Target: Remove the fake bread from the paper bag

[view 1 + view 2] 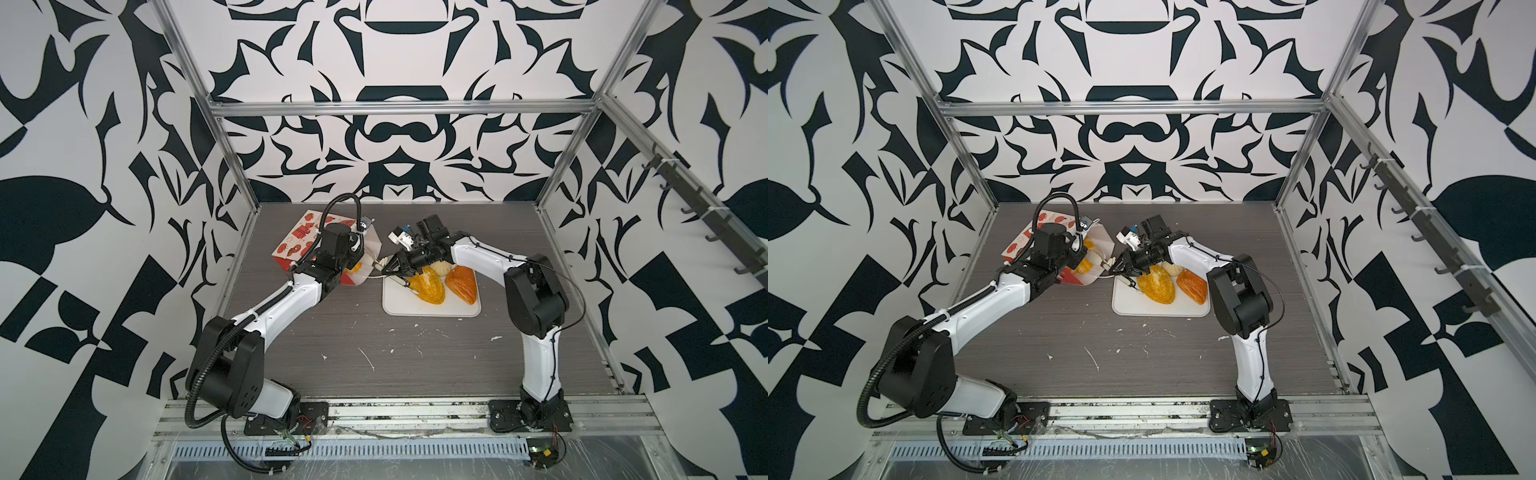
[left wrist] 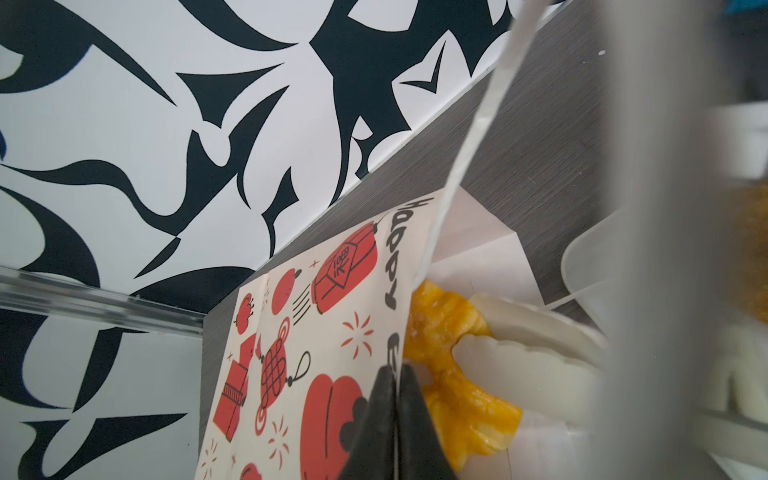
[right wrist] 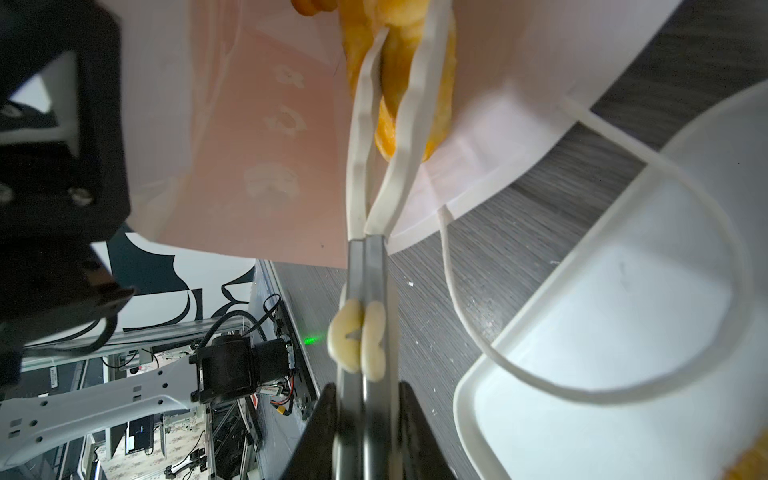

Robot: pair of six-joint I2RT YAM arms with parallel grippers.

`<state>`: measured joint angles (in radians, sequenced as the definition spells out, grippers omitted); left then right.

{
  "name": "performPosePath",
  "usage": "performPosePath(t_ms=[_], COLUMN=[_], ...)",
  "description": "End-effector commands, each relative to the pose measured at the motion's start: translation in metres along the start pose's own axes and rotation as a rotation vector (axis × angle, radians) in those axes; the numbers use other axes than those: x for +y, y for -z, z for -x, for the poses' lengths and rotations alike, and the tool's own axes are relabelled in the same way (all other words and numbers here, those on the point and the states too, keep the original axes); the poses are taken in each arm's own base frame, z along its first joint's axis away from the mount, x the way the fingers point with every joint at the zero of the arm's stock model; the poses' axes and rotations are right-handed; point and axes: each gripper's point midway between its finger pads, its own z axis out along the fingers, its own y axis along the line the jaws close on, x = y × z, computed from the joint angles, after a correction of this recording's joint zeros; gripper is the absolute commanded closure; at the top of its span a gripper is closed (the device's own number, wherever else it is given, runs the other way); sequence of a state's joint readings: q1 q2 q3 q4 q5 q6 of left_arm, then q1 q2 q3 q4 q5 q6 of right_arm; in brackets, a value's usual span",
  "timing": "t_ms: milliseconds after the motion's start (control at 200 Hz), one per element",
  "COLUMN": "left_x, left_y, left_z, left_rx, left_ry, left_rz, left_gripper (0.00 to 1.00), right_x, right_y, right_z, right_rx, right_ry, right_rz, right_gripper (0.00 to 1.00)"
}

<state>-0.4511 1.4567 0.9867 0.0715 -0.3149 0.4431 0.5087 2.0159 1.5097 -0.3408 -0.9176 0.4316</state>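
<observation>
Crossing the tray [image 3: 623, 311], apparently, is the bag's [image 3: 249, 124] cord [image 3: 448, 257].

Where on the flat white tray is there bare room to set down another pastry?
Free: the flat white tray's near-left corner and front strip, between its rim and the yellow-orange flaky pastry. Crowded: far right, with the orange-brown loaf and pale cream bun.

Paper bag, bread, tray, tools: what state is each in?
paper bag: lying on its side, mouth open toward the tray.
left tool: shut on the paper bag's upper edge.
right tool: shut on tongs.
tongs: clamped on twisted ring at the bag's mouth.
tray: holds flaky piece, loaf, bun.
</observation>
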Motion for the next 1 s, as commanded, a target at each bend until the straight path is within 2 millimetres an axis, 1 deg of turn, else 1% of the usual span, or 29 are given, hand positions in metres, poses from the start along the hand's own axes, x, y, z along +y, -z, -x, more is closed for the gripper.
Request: performPosePath(t_ms=[0,240,440,500,695,835,995], left_x=[0.012,0.018,0.026,0.028,0.033,0.037,0.039], left_y=[-0.002,-0.005,-0.009,-0.009,-0.008,-0.009,-0.012], left_z=[0.004,0.001,0.000,0.000,0.001,-0.001,-0.005], left_rx=[-0.009,0.005,0.016,0.018,0.018,0.027,0.045], left_ry=[0.023,0.032,0.049,0.052,0.059,0.063,0.063], left_rz=[0.047,0.080,0.112,0.121,0.142,0.162,0.177], left_gripper=[0.93,0.93,0.93,0.93,0.93,0.93,0.93], right_x=[0.028,0.032,0.031,0.030,0.046,0.046,0.047], right_y=[0.023,0.042,0.054,0.057,0.070,0.077,0.089], right_z=[0.007,-0.007,-0.016,-0.016,-0.010,-0.008,-0.014], right_rx=[-0.055,-0.072,-0.083,-0.091,-0.130,-0.142,-0.156], right_ry=[0.101,0.108,0.100,0.096,0.128,0.124,0.118], right_rz=[0.028,0.006,-0.008,-0.011,0.005,-0.001,-0.016], right_gripper=[1.00,1.00,1.00,1.00,1.00,1.00,1.00])
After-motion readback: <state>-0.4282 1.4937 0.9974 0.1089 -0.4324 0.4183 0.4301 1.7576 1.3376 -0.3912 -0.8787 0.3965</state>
